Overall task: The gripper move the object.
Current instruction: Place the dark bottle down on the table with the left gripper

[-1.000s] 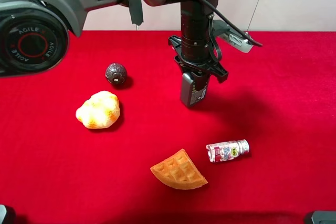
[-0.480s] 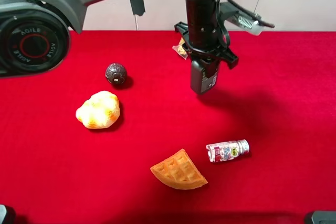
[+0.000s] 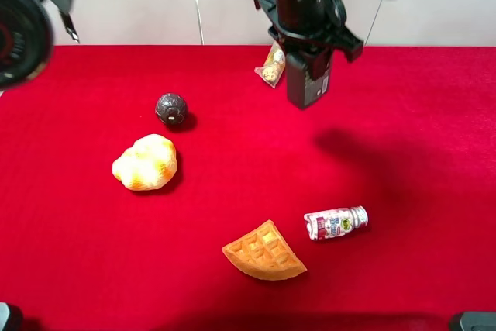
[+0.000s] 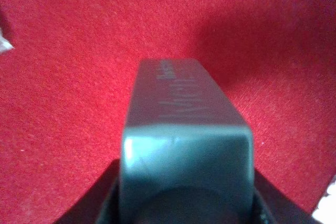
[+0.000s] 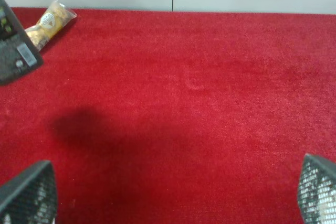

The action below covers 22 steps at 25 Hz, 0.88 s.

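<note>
**Grey bottle hanging in the left claw over the far side of the table**

Your left gripper point(image 3: 308, 46) is pointing straight down from its black arm, and its closed fingers are clamping the pump end of the dark grey rectangular pump bottle point(image 3: 306, 87). The left wrist view is looking down the length of that bottle point(image 4: 184, 129), its base hanging clear above the red cloth table point(image 3: 418, 153). Its shadow point(image 3: 349, 149) is falling well apart from it, on the right.

Just beside the bottle, on its left, a clear snack packet point(image 3: 272, 66) is lying near the far edge. The dark brown ball point(image 3: 171, 108) and the lumpy yellow-orange bun point(image 3: 145, 162) are sitting well to the left. The golden waffle wedge point(image 3: 263, 252) and the small white-pink bottle point(image 3: 335, 222), which is lying on its side, are waiting nearer you.

Your right gripper point(image 5: 173, 190) is hovering with its fingers spread wide and gripping nothing. The right end of the cloth is showing bare, and the pale wall point(image 3: 434, 5) is running close behind the bottle.
</note>
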Tool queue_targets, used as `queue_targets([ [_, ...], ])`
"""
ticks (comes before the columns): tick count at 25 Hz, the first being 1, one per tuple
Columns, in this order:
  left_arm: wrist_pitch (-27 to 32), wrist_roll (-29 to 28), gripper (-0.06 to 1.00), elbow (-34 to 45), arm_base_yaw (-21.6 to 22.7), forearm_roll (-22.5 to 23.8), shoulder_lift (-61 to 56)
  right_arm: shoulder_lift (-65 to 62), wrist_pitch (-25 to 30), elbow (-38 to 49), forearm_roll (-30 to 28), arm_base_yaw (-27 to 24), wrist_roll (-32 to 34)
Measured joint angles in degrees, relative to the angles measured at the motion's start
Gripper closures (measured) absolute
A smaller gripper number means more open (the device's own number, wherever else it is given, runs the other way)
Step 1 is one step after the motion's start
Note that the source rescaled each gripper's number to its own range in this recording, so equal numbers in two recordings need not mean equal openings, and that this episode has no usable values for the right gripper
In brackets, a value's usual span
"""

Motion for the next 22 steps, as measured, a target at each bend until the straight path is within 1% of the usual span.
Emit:
queue_targets([
  [3,0.04,-0.12,0.94,0.2,0.33,0.11,-1.54,0.0,0.0,0.0,0.0,0.0,0.0],
  [10,-0.02,-0.78,0.94,4.18,2.13,0.96,-6.82,0.0,0.06,0.0,0.0,0.0,0.0],
  [15,-0.02,-0.9,0.94,8.16,4.66,1.14,-11.0,0.0,0.06,0.0,0.0,0.0,0.0],
  [22,-0.05,-0.95,0.94,15.09,9.32,1.14,-16.8,0.0,0.06,0.0,0.0,0.0,0.0],
])
